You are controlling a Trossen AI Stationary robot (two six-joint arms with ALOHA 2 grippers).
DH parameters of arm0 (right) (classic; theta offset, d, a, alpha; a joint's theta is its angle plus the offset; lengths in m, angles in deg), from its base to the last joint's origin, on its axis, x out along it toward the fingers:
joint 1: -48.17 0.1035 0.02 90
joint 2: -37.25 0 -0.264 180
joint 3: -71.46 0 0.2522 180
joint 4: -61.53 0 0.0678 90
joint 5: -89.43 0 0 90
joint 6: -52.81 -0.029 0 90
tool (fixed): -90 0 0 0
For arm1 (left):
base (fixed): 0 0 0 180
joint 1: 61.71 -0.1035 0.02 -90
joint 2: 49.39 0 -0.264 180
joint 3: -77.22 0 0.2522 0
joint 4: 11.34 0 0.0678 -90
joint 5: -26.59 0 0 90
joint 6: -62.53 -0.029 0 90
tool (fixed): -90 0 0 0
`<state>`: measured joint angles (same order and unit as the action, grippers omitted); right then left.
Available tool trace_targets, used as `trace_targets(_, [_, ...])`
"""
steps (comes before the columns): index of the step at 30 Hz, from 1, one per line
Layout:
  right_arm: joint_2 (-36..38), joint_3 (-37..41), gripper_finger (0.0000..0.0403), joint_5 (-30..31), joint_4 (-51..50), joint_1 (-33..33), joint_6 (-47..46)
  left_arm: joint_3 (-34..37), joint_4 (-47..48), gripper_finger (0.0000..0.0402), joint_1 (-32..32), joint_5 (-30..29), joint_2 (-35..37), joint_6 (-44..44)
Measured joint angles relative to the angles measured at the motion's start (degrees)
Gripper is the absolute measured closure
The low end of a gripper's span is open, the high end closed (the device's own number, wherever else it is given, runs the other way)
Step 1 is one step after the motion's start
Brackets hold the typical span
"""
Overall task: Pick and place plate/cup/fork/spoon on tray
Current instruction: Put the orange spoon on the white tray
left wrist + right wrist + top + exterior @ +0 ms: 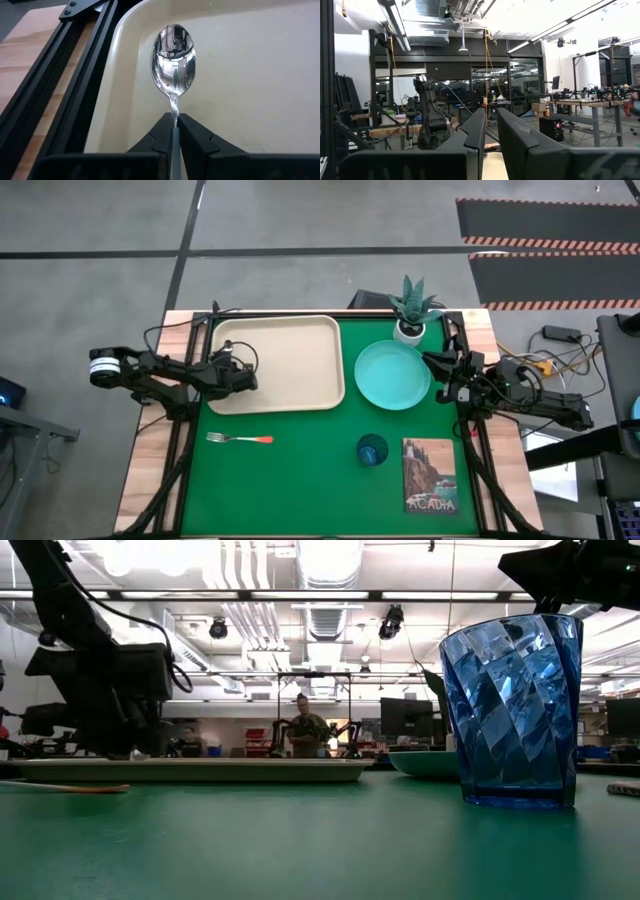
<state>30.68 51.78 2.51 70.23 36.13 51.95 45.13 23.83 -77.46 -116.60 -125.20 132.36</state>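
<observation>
Your left gripper (175,131) has its fingers clamped together on the neck of the spoon (173,57), holding the bowl out over the beige tray (260,75) near the tray's left rim, at centre left of the high view. The step in hand looks like the spoon's placement, so lower it until the bowl sits flat on the tray floor before you part the fingers; a release from any height would probably let it bounce or slide toward the raised rim. Keep it clear of the rim's curve, and leave the tray's middle free for the larger pieces.

The turquoise plate (392,374) lies on the green mat just right of the tray, not yet on it. The fork (240,439) rests at lower left of the high view, below the tray, and the blue cup (372,450) stands at lower centre, beside the Acadia card (430,476). Your right gripper (490,135) waits at the plate's right edge, its fingers a narrow gap apart and holding nothing.
</observation>
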Motion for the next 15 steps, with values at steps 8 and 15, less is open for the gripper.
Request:
trace_targets(8, [0.0, 0.0, 0.0360, 0.0, 0.0, 0.0, 0.0, 0.0, 0.0, 0.0361, 0.0, 0.0, 0.0, 0.0])
trace_targets(15, [0.0, 0.0, 0.0360, 0.0, 0.0, 0.0, 0.0, 0.0, 0.0, 0.0359, 0.0, 0.3, 0.0, 0.0])
